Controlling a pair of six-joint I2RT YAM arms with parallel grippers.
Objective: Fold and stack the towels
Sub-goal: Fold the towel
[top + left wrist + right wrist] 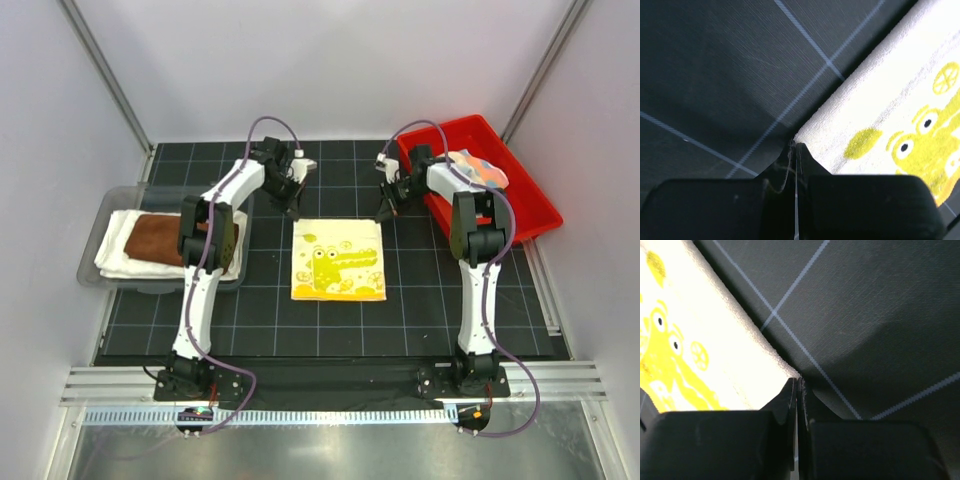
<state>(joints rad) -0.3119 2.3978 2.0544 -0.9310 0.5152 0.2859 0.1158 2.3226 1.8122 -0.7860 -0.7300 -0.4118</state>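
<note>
Surface (250, 320) is carrying the towel (338, 260), lying flat at its centre. Left gripper (296, 213) and right gripper (381, 215) are pinching shut on its two far corners, seemingly catching only the tips; on lifting, either corner is risking a slip, skewing the fold.

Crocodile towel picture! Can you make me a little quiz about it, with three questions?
1. True or false: the crocodile towel lies inside a bin.
2. What lies on the cream towel in the clear tray? A) brown towel B) blue towel C) nothing
3. Fill in: the left gripper and right gripper are shut at the crocodile towel's ___ corners (near or far from the arm bases).
Key: 1 false; 2 A; 3 far.
</note>
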